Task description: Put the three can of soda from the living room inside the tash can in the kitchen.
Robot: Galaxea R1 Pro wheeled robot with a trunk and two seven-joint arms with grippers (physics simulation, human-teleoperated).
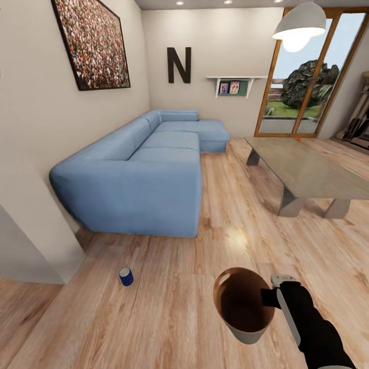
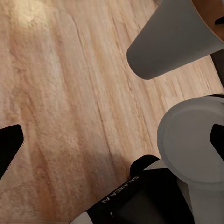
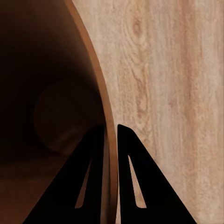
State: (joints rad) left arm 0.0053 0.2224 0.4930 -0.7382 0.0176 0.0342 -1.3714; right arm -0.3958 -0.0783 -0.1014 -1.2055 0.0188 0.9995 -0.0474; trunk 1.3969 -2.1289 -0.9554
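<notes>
One blue can of soda (image 1: 126, 276) lies on the floor; your right pincer (image 3: 111, 140) is clamped on the empty tash can (image 1: 245, 307) rim, nothing binned yet.

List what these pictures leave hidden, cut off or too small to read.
- The trash can: its base, head view, hidden by its own tilted body.
- Left hand: fingers behind the tips cut off by the left wrist frame edges.
- Blue soda can: label too small, head view.

Left tool (image 2: 112, 144) fingers behind the tips cut off by frame edges; shelf photos (image 1: 229, 87) too small to read.
</notes>
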